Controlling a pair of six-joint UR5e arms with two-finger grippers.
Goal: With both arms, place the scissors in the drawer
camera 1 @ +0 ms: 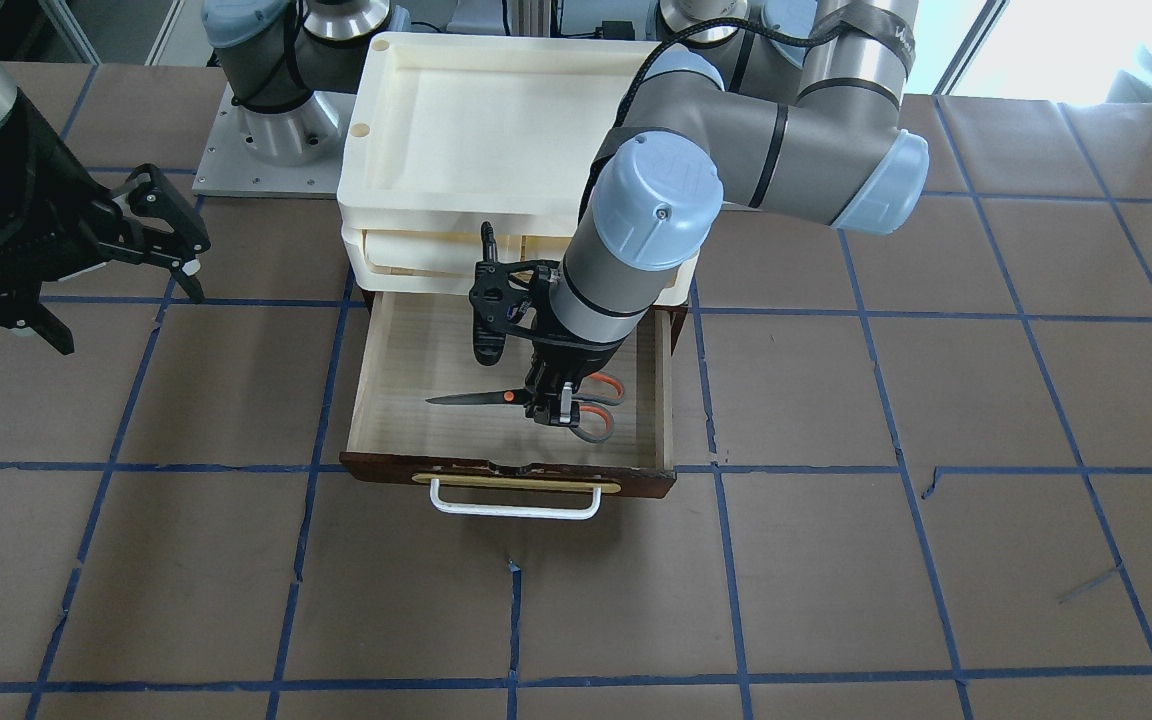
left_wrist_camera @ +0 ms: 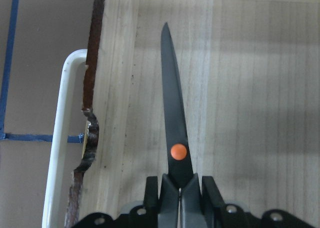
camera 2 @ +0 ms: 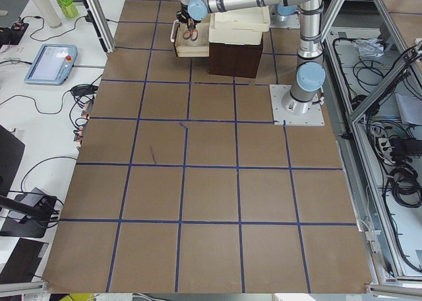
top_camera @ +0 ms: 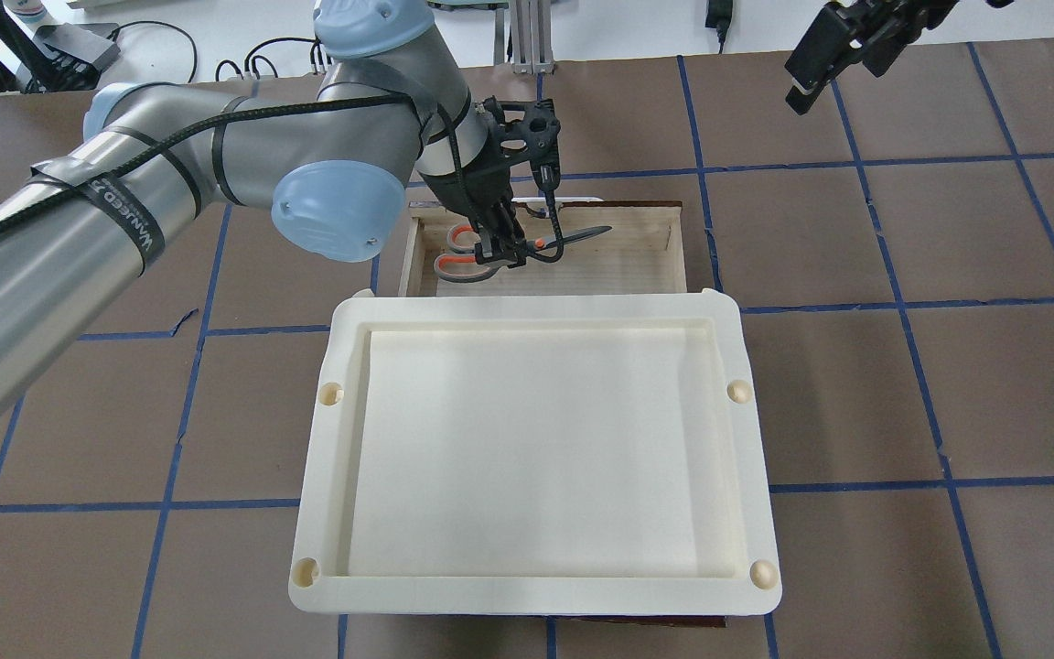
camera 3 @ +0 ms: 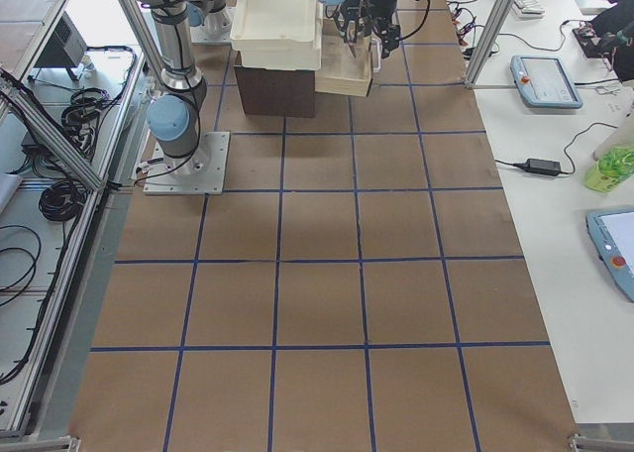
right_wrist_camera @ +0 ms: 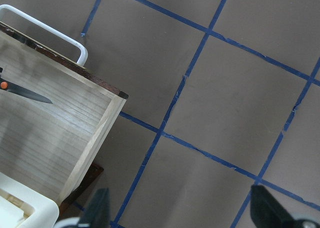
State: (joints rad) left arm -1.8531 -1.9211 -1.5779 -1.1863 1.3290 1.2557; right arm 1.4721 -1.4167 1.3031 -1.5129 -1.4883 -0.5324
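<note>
The scissors (camera 1: pixel 466 398) lie level inside the open dark brown drawer (camera 1: pixel 406 350), blades pointing along its front wall. My left gripper (camera 1: pixel 556 412) reaches down into the drawer and is shut on the scissors just behind the orange pivot, with the orange-lined handles behind it. The left wrist view shows the fingers (left_wrist_camera: pixel 152 193) clamped on the scissors (left_wrist_camera: pixel 172 113) over the pale drawer floor (left_wrist_camera: pixel 250 88). The white bar handle (camera 1: pixel 516 510) is at the drawer front. My right gripper (camera 1: pixel 198 265) is open and empty, off to the side above the table, also in the overhead view (top_camera: pixel 843 73).
A stack of cream plastic trays (camera 1: pixel 376 120) sits on the cabinet just behind the open drawer, close to my left wrist. The brown table is marked with blue tape lines (camera 1: pixel 716 520). The right wrist view shows the drawer corner (right_wrist_camera: pixel 112 100) and bare table.
</note>
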